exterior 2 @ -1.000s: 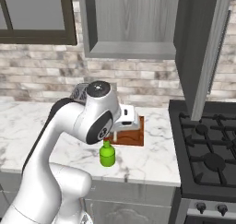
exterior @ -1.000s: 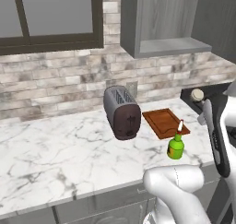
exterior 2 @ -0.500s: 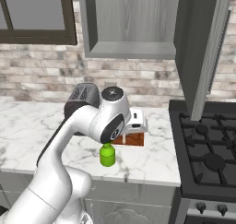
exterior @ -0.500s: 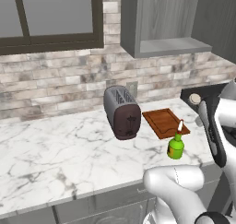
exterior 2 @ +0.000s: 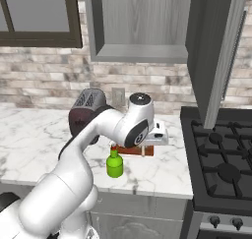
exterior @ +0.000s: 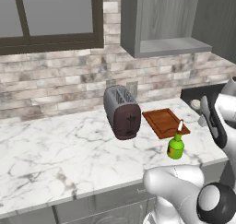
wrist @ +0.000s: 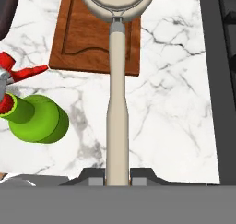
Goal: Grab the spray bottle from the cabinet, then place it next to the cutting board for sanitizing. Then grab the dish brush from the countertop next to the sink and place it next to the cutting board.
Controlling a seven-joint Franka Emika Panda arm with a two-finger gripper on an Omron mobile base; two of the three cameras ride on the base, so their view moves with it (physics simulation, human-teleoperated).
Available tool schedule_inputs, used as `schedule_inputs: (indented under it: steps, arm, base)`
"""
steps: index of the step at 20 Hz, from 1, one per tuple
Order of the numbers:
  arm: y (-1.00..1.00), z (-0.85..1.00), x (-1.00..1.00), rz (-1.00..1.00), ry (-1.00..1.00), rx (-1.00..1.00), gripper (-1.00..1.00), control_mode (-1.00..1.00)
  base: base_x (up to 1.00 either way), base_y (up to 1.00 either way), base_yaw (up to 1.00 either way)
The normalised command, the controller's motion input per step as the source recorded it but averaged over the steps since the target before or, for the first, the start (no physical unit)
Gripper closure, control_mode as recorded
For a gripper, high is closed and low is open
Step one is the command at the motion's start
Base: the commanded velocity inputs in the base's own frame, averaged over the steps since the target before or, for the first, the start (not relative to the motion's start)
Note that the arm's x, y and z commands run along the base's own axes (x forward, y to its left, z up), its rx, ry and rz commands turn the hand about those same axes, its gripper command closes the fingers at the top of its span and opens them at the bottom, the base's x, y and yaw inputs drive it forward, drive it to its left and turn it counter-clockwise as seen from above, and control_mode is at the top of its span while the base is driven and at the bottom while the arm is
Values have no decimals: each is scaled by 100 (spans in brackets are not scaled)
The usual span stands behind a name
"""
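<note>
My gripper [wrist: 117, 178] is clamped on the dish brush [wrist: 116, 94], its two dark tips pressed to either side of the tan handle's lower end. The handle runs straight away from my hand, and the round cream head at its far end hangs over the near part of the cutting board [wrist: 87, 34]. I cannot tell whether the head touches the board or floats above it.

The board lies flat on the countertop [wrist: 170, 103], a groove running round inside its rim, with nothing resting on its visible wood. Just beside its near corner, on the marble, stands the spray bottle [wrist: 34, 118], green, upright, its red trigger pointing toward the board. From the left base camera the bottle [exterior: 175, 146] sits at the board's [exterior: 163, 121] front edge, close to the counter's lip.

Beyond the board, on its other side, is the toaster [exterior: 122, 111], dark, two slots on top. To the board's far side the black stove [exterior 2: 221, 159] butts against the marble. Above, the cabinet [exterior 2: 140, 24] shows its open niche, the shelf bare as far as I can see.
</note>
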Motion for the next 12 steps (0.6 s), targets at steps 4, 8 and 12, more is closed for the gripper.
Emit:
schedule_inputs:
  steps: [4,8,12]
  arm:
    - [-35,-32,10,5,5,4,100,-100]
    - [-29,-41,14,4,0,1,100,-100]
    - [-18,-46,16,3,0,0,100,-100]
  base:
    - [0,0,0]
    - [0,0,0]
    - [0,0,0]
